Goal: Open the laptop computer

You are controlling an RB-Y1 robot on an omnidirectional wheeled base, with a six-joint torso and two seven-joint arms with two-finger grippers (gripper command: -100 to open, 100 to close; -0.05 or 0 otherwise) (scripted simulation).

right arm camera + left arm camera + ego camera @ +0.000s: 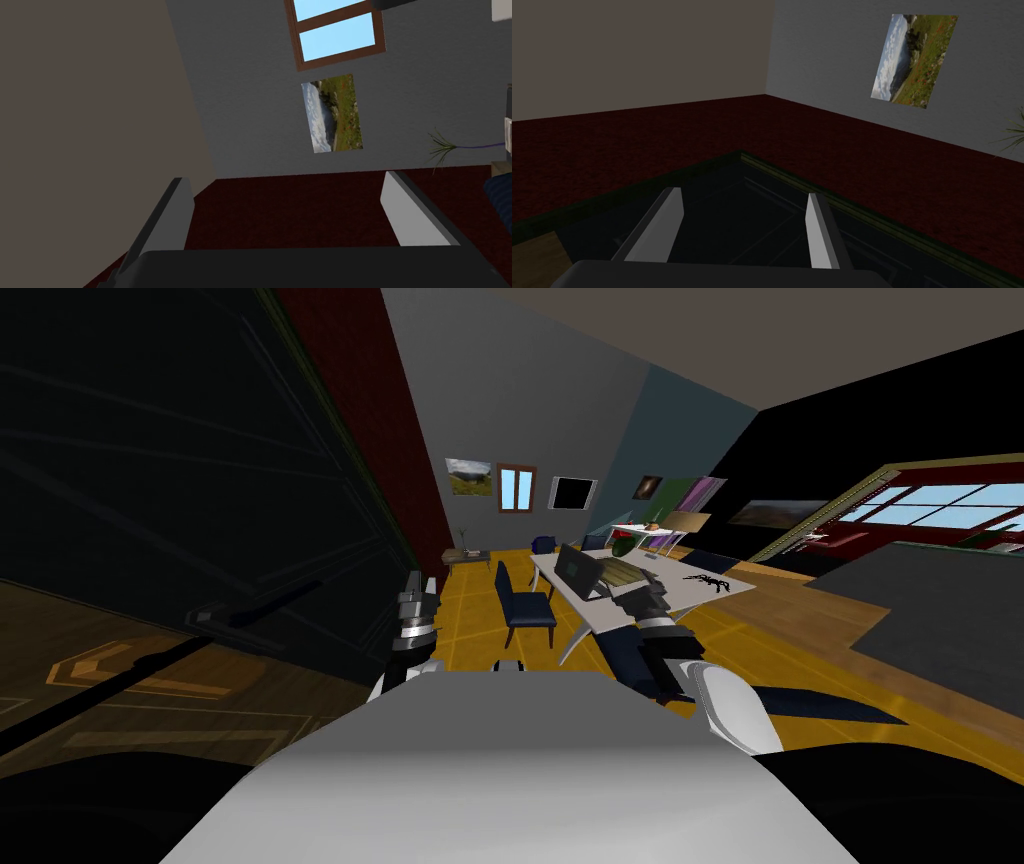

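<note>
Head view: the left claw (744, 193) hangs beside a dark door (200, 488), fingers wide apart and empty. It is well away from the laptop (578, 569), probably parked clear. The laptop sits on the white worktop (672, 578), its lid seemingly already raised, near the right arm. The right claw (289, 180), spread wide and empty, faces the far wall, likely waiting to reach in.

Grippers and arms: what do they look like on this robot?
The left gripper and right gripper each have two thin, flat, light grey fingers on a dark boxy body. The left arm shows grey and dark ringed segments; the right arm is dark with a white shell.
</note>
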